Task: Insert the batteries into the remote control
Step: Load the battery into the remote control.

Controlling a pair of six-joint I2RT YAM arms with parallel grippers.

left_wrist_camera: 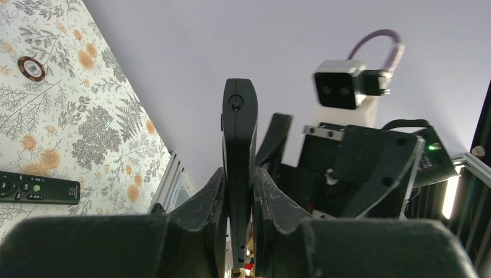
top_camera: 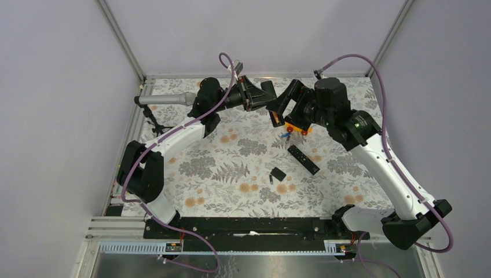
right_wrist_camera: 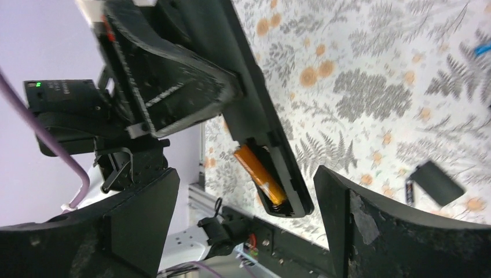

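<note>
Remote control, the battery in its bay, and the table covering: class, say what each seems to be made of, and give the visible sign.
The remote control looks like moulded plastic: matt black with a dull, even sheen. The battery is probably a metal cell in a glossy orange wrap, which catches the light. The table covering is a flat printed floral sheet; whether cloth or paper cannot be told.

Middle of the remote control (left_wrist_camera: pixel 239 127) is hiding between the left gripper (left_wrist_camera: pixel 239 194) fingers. The blue battery (right_wrist_camera: pixel 484 50) is getting chopped by the frame edge, and the other remote (left_wrist_camera: pixel 37 188) is running off the edge too.
</note>
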